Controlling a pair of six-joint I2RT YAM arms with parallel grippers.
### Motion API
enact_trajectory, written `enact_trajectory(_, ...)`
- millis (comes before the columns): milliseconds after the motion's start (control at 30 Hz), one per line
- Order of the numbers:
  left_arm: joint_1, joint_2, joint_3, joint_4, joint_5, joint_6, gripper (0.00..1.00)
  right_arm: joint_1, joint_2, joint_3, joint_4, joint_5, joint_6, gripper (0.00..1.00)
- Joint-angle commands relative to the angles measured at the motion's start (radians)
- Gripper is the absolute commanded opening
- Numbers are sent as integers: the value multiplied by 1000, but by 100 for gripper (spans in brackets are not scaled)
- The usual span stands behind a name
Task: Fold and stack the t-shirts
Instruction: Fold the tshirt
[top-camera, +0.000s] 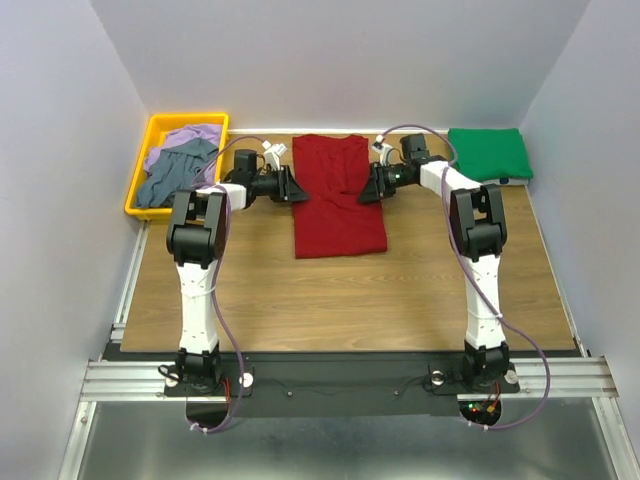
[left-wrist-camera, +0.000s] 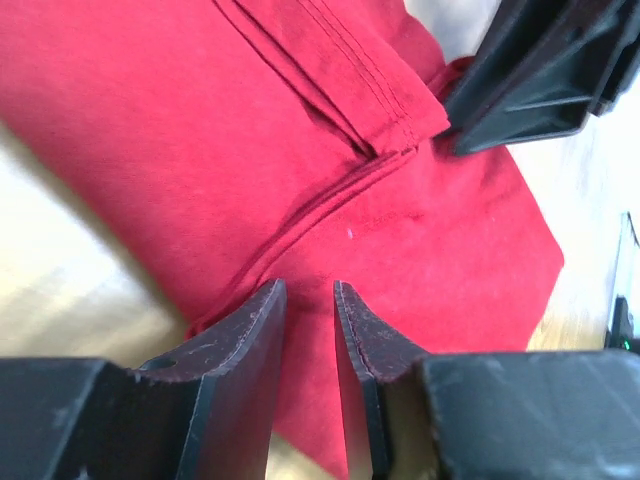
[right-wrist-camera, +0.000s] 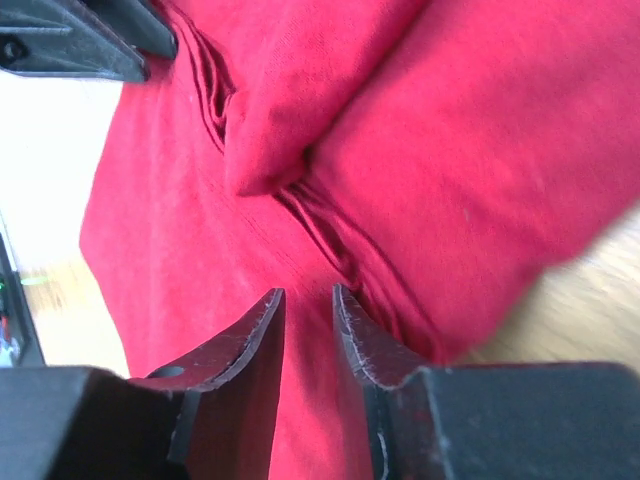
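Observation:
The dark red t-shirt (top-camera: 338, 215) lies in the middle of the table, folded into a long strip with a sleeve flap (left-wrist-camera: 340, 70) turned in. My left gripper (top-camera: 297, 188) is at the shirt's left edge. Its jaws (left-wrist-camera: 310, 290) are drawn close with red cloth filling the narrow gap. On the opposite edge my right gripper (top-camera: 362, 190) has its jaws (right-wrist-camera: 308, 295) just as close on the red cloth. A folded bright green t-shirt (top-camera: 489, 153) rests at the back right. Lavender-purple (top-camera: 185, 137) and grey-blue (top-camera: 170, 175) t-shirts lie crumpled in the tray.
The yellow plastic tray (top-camera: 134, 196) stands at the back left corner. Each gripper shows in the other's wrist view, the right gripper (left-wrist-camera: 540, 70) and the left gripper (right-wrist-camera: 80, 45). Bare wood (top-camera: 340, 300) runs from the red shirt to the arm bases.

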Motion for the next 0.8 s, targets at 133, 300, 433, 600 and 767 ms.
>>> enact_trajectory(133, 31, -117, 6, -38, 30, 127, 43, -33, -145, -63, 41, -33, 8, 50)
enact_trajectory(300, 26, -367, -94, -327, -4, 537, 51, -21, -429, -230, -20, 100, -222, 62)
enact_trajectory(433, -15, -621, -278, -469, -123, 899, 56, 49, -604, -449, -113, 282, -574, 63)
enact_trajectory(600, -164, -833, -586, -421, -306, 1171, 58, 158, -743, -698, -29, 476, -781, 63)
enact_trajectory(767, -297, -878, -772, -246, -502, 1239, 59, 223, -807, -876, 128, 572, -908, 61)
